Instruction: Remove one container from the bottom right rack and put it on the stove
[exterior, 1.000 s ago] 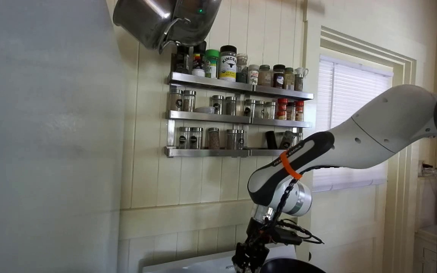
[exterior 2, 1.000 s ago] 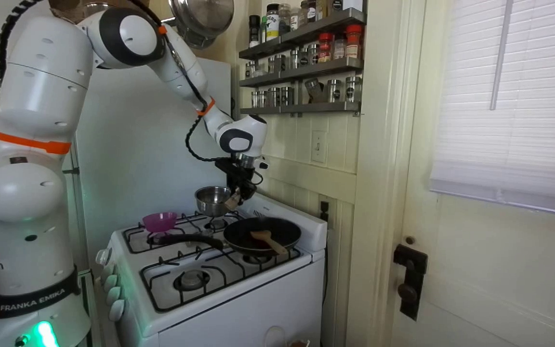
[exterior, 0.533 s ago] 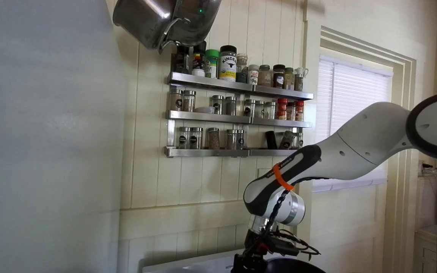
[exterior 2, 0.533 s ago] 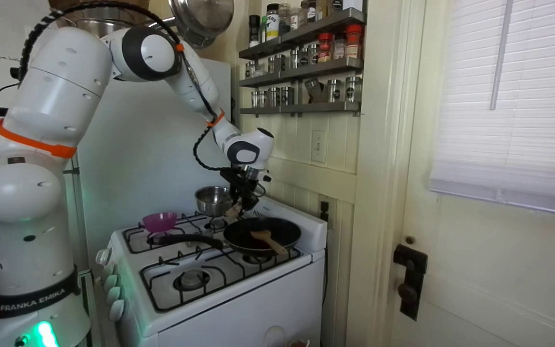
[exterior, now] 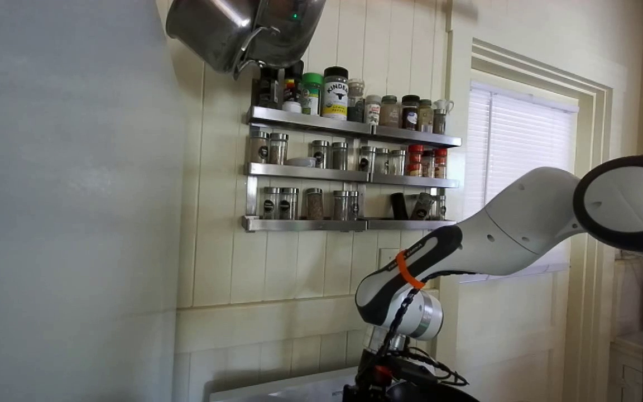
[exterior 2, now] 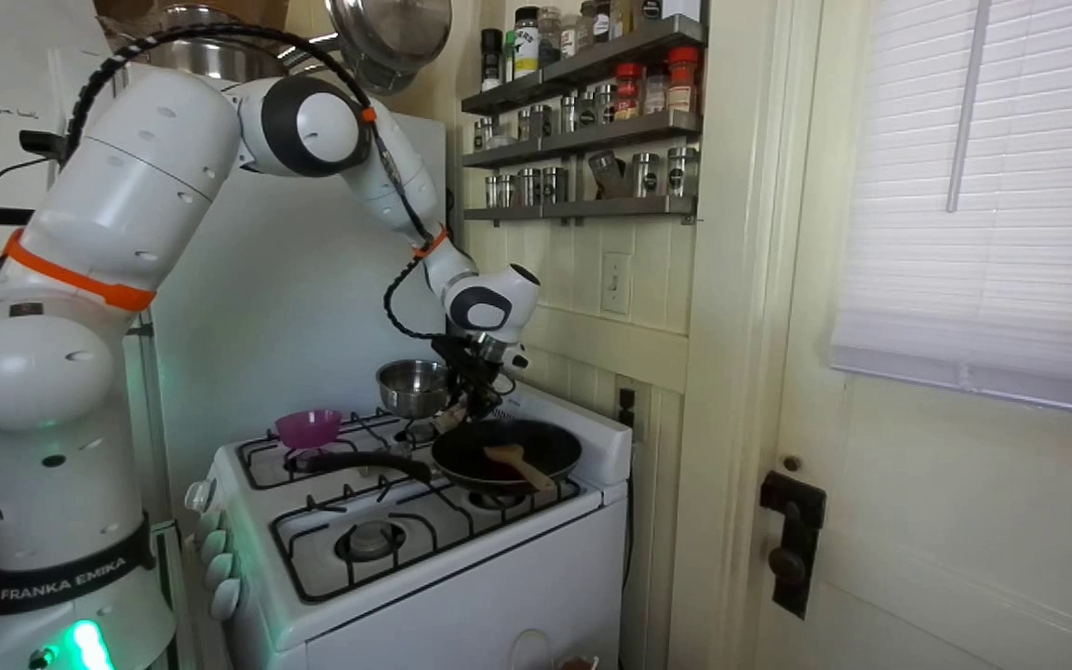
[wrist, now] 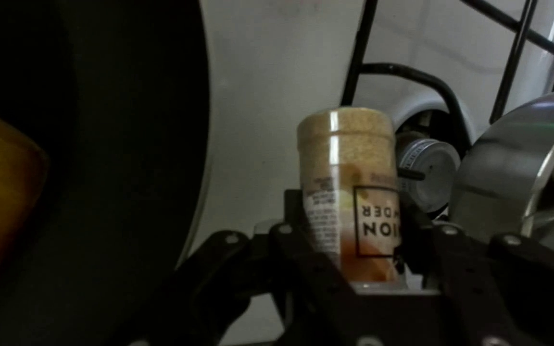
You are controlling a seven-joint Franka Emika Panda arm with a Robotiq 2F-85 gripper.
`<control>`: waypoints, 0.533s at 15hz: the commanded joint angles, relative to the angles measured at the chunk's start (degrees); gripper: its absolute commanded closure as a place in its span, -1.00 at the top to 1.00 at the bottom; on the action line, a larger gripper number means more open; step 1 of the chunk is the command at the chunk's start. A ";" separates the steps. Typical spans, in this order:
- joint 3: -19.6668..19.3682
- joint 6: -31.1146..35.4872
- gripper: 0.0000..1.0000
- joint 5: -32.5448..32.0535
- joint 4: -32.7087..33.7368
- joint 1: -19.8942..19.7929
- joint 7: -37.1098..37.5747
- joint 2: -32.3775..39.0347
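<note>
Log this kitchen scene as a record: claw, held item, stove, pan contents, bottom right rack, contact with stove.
Claw: gripping a spice jar
Spice jar label: partly legible, upside down in wrist view
Stove: frying pan, metal pot and pink bowl on top
Frying pan: holds a wooden utensil
Bottom right rack: jars, some upright, some tilted
Jar touching stove: unclear

My arm (exterior: pixel 511 229) spans in from the right edge in an exterior view, wrist pointing down. My gripper (exterior: pixel 365 392) is clipped by the bottom edge, can't read the jaws from here. Dark round shape (exterior: pixel 436 395) just beside it. Stove (exterior: pixel 313 386): white back panel showing along the bottom. Bottom rack (exterior: pixel 306 225): jars (exterior: pixel 315 205) upright on the left half; right half has a black container (exterior: pixel 398 206) leaning left, tilted jar (exterior: pixel 422 206) near it leaning right.
</note>
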 commanded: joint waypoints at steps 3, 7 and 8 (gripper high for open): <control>0.34 -7.90 -0.53 -2.36 3.40 -0.73 3.05 3.21; -0.46 -9.95 -0.53 -3.29 4.02 0.09 7.01 3.82; -0.58 -9.08 -0.53 -3.11 3.74 0.21 8.12 3.73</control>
